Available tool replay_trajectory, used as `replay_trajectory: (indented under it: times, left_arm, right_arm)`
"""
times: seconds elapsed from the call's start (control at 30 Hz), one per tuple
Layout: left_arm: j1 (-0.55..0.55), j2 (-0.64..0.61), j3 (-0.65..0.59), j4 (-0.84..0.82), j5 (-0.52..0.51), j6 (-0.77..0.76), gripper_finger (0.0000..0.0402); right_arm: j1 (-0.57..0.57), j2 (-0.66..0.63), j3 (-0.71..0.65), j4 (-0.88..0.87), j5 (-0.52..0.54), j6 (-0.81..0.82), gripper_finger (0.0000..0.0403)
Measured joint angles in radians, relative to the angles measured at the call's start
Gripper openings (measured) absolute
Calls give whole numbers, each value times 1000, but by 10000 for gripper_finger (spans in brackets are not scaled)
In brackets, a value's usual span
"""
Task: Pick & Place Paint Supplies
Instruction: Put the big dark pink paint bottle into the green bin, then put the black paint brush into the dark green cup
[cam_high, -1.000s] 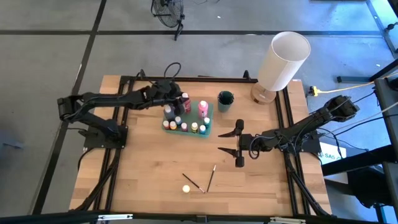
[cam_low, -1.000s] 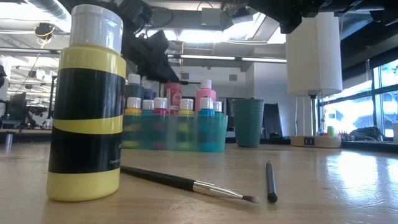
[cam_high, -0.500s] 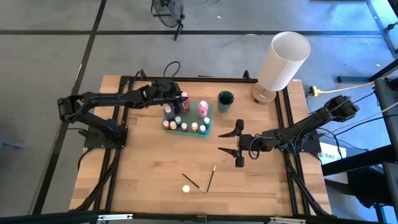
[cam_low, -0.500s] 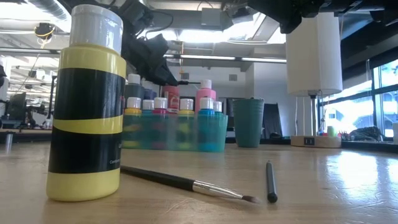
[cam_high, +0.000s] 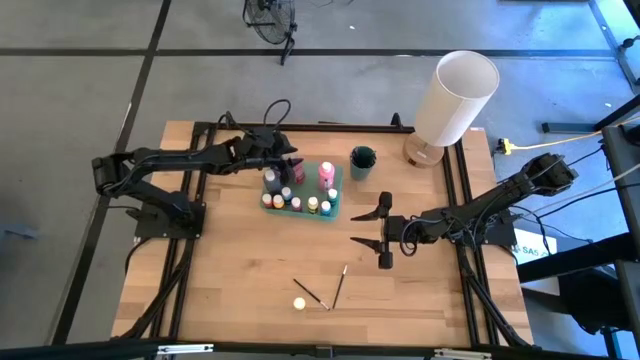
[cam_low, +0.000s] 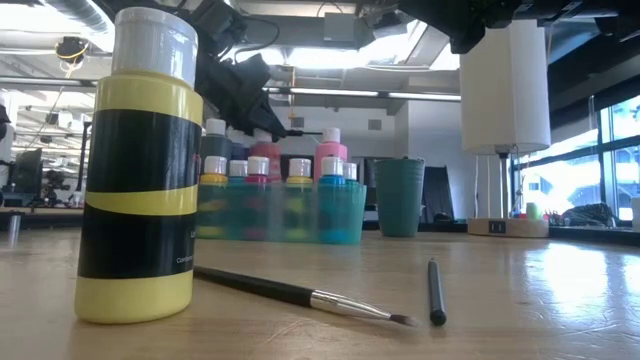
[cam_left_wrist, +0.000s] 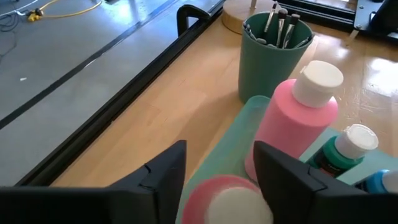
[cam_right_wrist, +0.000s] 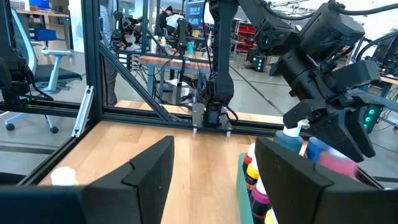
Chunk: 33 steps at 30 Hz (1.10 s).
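The paint supplies are mostly gathered in a teal tray (cam_high: 301, 205) near the far middle of the bench (cam_high: 230, 280): small white-capped bottles of pink, red, blue, orange, yellow and green stand in rows. A taller pink bottle (cam_left_wrist: 292, 121) with a white cap rises near the tray's end closest to a dark green cup (cam_left_wrist: 273, 53) that holds several brush handles. Just beside it is a shorter green bottle (cam_left_wrist: 345, 149). Another pink bottle with a white cap (cam_left_wrist: 227, 202) sits right below the left gripper (cam_high: 283, 160), between its 2 fingers; the jaws stand apart on either side of it, and whether they touch it cannot be told, since the bottle is cut off at the picture's edge.

A yellow bottle (cam_low: 140, 170) with black bands and a white cap stands alone near the front of the bench, upright. Just beside it lie 2 thin dark-handled brushes (cam_high: 325, 290), angled toward each other; in the low view 1 shows its metal ferrule and bristles, and only the end of the other can be made out.

The right gripper (cam_high: 375, 230) hangs over the bench's right middle, well apart from the tray, its jaws wide open and holding nothing. In its wrist view its own right-hand finger blocks much of the tray, so only a few bottles show.

A big white cylinder (cam_high: 455, 95) stands at the far right corner.
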Motion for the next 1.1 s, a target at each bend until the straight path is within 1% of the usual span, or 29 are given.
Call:
replay_trajectory:
  times: [0.1, 0.33, 0.5, 0.7, 0.9, 1.1]
  left_arm:
    - [0, 0, 0, -2, 0, 0, 191]
    - [0, 0, 0, 1, 0, 1, 196]
    - [-1, -4, 3, 58, 5, 0, 197]
    - [-17, -59, 77, 52, 0, 47, 197]
    - [-86, -147, 151, -5, -2, 78, 197]
    - [-221, -248, 179, -118, 1, 147, 188]
  right_arm:
    - [0, 0, 0, 0, 0, 0, 229]
    - [0, 0, 0, 0, 1, 0, 229]
    - [0, 0, 0, 0, 3, 0, 229]
    - [0, 0, 0, 0, 3, 0, 229]
    - [0, 0, 0, -7, 3, 0, 229]
    - [2, 0, 0, -8, 3, 0, 229]
